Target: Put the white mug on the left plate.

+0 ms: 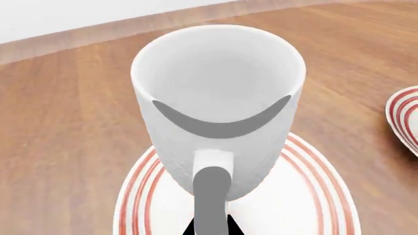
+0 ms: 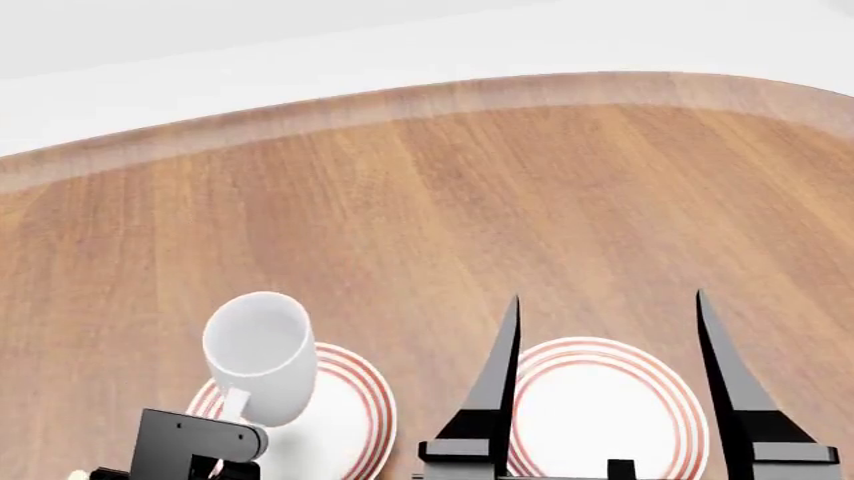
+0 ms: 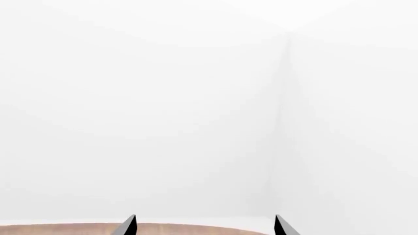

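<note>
The white mug (image 1: 219, 88) is tall, plain and white inside, and its loop handle points at the left wrist camera. My left gripper (image 1: 210, 226) is shut on that handle, a black fingertip showing on each side of it. The mug (image 2: 260, 352) leans over the left plate (image 2: 350, 420), a white plate with red rings (image 1: 307, 205). Whether the mug's base touches the plate I cannot tell. My left gripper (image 2: 214, 445) sits at the near edge of that plate. My right gripper (image 2: 606, 296) is open and holds nothing, its fingers held up short of the other plate, which shows between them.
A second identical plate (image 2: 601, 415) lies to the right of the left one, and its rim (image 1: 405, 117) shows in the left wrist view. The wooden table (image 2: 441, 200) curves away to a pale far edge. The right gripper (image 3: 204, 223) faces a white wall.
</note>
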### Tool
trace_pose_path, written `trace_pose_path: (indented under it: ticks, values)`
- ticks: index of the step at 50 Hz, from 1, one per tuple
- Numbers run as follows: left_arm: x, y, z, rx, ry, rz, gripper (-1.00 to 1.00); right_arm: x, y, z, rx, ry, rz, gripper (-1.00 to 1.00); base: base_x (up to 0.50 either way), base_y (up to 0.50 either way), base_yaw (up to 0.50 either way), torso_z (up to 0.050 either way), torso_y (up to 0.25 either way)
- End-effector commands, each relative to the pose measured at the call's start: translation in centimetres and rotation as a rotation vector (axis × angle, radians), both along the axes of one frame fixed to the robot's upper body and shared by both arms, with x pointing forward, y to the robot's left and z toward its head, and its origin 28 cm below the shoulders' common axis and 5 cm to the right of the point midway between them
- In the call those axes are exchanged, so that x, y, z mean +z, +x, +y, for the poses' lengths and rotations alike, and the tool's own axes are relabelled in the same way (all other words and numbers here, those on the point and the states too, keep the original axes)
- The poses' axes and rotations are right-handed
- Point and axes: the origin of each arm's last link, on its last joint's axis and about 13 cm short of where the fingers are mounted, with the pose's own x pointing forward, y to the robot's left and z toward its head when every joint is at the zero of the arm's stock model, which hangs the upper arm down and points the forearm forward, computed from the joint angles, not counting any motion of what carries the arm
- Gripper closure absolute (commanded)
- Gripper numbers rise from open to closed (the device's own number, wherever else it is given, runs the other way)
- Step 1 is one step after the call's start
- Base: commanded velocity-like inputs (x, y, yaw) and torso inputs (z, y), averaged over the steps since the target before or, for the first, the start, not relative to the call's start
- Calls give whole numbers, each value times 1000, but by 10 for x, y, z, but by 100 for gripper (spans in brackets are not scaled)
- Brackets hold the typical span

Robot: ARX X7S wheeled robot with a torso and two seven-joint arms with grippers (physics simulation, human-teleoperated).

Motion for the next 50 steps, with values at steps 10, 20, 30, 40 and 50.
trace_pose_path:
  ticks: [10, 20, 30, 40, 50]
  values:
    - [-6, -8, -2, -7, -5, 25, 100, 0, 0, 0, 0, 0, -2, -100, 0, 0, 0, 0, 0]
    - [-7, -9, -2, -11, -3, 34, 100, 1, 0, 0, 1, 0, -2, -100, 0, 0, 0, 0, 0]
    - [-10, -6, -1, -13, -1, 44, 100, 1, -1, 0, 0, 0, -2, -100, 0, 0, 0, 0, 1]
    - [-13, -8, -2, -20, -4, 58, 100, 1, 0, 0, 1, 0, -2, -100, 0, 0, 0, 0, 0]
    - [-15, -10, -2, -25, -3, 65, 100, 0, 0, 0, 2, -1, -2, -100, 0, 0, 0, 0, 0]
